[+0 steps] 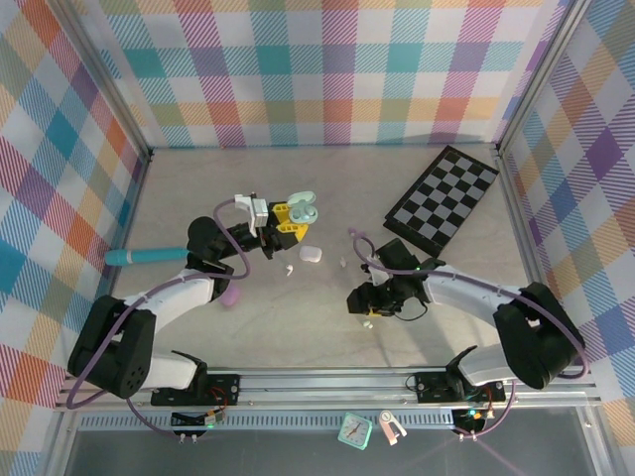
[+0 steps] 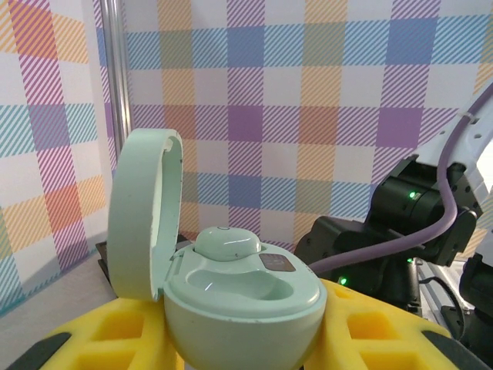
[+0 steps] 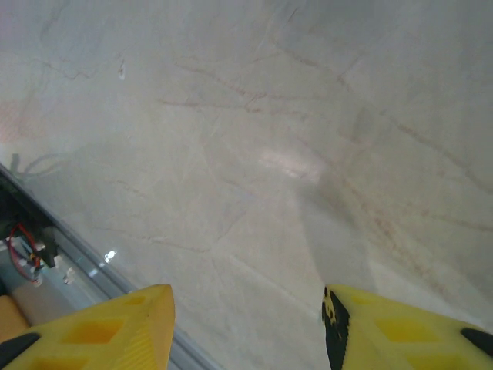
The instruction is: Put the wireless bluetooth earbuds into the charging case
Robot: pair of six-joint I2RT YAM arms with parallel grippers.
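My left gripper is shut on a mint green charging case, held above the table's middle. In the left wrist view the case sits between the yellow fingers with its lid swung up. One mint earbud is seated in the far socket; the near socket is empty. My right gripper hangs low over the table, open, with nothing between its yellow fingers. A tiny white earbud lies just beside it. Two more white buds lie between the arms.
A whitish case lies below the mint one. A lilac piece rests by the left arm. A teal stick lies at the left wall and a chessboard at the back right. Plaid walls enclose the table.
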